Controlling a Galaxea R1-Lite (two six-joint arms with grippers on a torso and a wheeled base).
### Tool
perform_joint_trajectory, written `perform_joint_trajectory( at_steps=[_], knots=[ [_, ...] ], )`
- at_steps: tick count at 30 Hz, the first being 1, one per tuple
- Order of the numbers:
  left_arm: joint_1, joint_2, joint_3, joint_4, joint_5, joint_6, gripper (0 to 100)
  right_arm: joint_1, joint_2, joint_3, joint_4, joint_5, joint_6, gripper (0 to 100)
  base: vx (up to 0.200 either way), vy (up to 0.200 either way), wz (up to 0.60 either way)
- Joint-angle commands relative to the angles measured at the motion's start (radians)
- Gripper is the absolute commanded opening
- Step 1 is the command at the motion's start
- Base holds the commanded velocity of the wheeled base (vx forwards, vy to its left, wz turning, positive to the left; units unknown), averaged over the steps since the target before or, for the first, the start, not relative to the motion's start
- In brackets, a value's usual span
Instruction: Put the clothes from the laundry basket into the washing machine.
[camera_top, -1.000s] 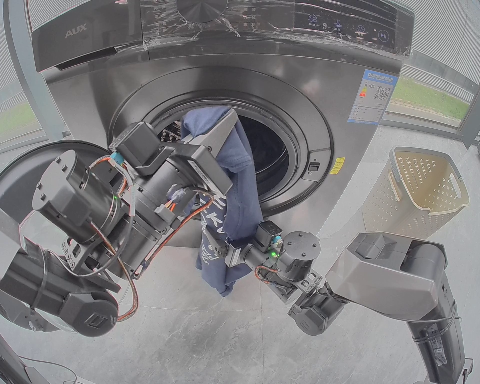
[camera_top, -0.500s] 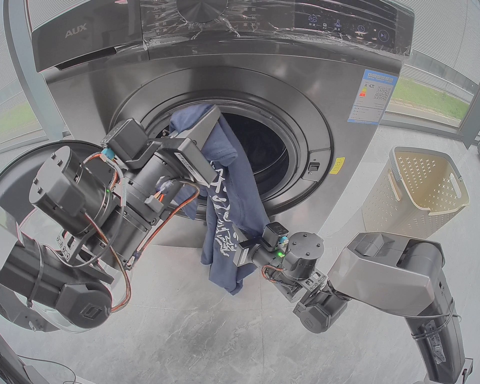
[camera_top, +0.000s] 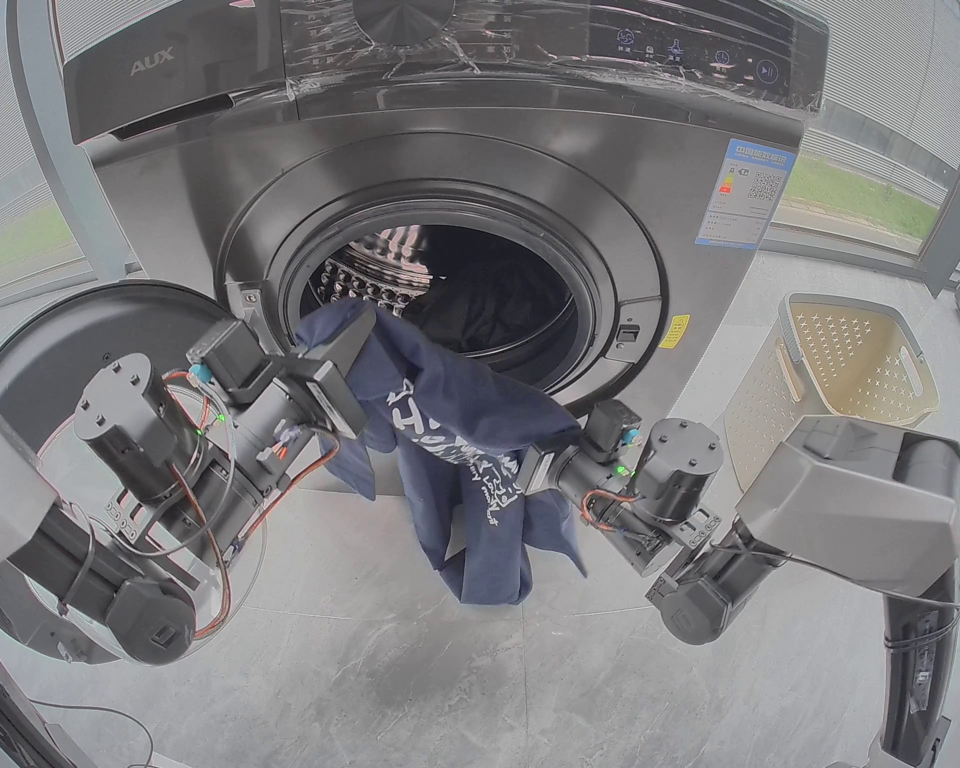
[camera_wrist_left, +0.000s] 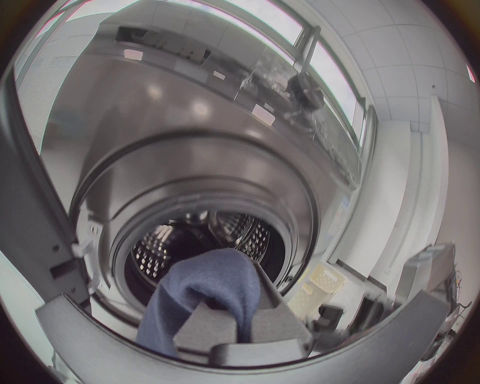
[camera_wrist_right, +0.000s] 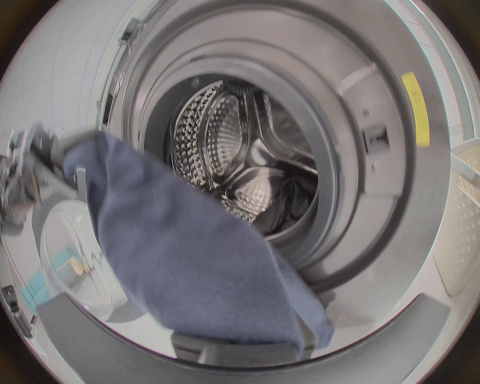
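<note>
A navy blue shirt (camera_top: 450, 420) with white print hangs stretched between my two grippers in front of the washing machine's open drum (camera_top: 470, 290), just below its lower rim. My left gripper (camera_top: 345, 345) is shut on the shirt's left end (camera_wrist_left: 210, 285). My right gripper (camera_top: 530, 465) is shut on the right end, and the cloth (camera_wrist_right: 190, 260) drapes over it. The shirt's tail dangles toward the floor. A dark garment (camera_wrist_right: 295, 200) lies inside the drum. The beige laundry basket (camera_top: 800, 310) stands tilted at the right, with no clothes visible in it.
The round machine door (camera_top: 90, 330) stands swung open at the left, behind my left arm. Grey tiled floor (camera_top: 400, 650) spreads in front of the machine. Glass walls close in both sides.
The left gripper has come down and back from the top of the drum opening. The left went down and left, the right moved right, so the shirt now spans between them.
</note>
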Motion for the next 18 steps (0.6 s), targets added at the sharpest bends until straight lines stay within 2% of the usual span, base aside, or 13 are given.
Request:
perform_joint_trajectory(
  at_steps=[1,8,13,18],
  knots=[
    [0.029,0.058,0.071,0.001,-0.012,0.001,0,0.004,-0.122,0.012,0.001,0.001,-0.002,0,0.0,0.0,0.0],
    [0.001,0.087,0.095,-0.001,-0.012,0.003,0,0.022,-0.165,0.022,0.0,-0.002,0.002,0,0.0,0.0,0.0],
    [-0.011,0.075,0.058,-0.001,-0.012,0.003,0,0.027,-0.151,0.079,0.0,0.0,0.007,0,0.0,0.0,0.0],
    [-0.048,0.029,-0.044,0.001,-0.006,-0.003,0,0.048,-0.068,0.125,0.0,0.001,0.002,0,0.0,0.0,0.0]
  ],
)
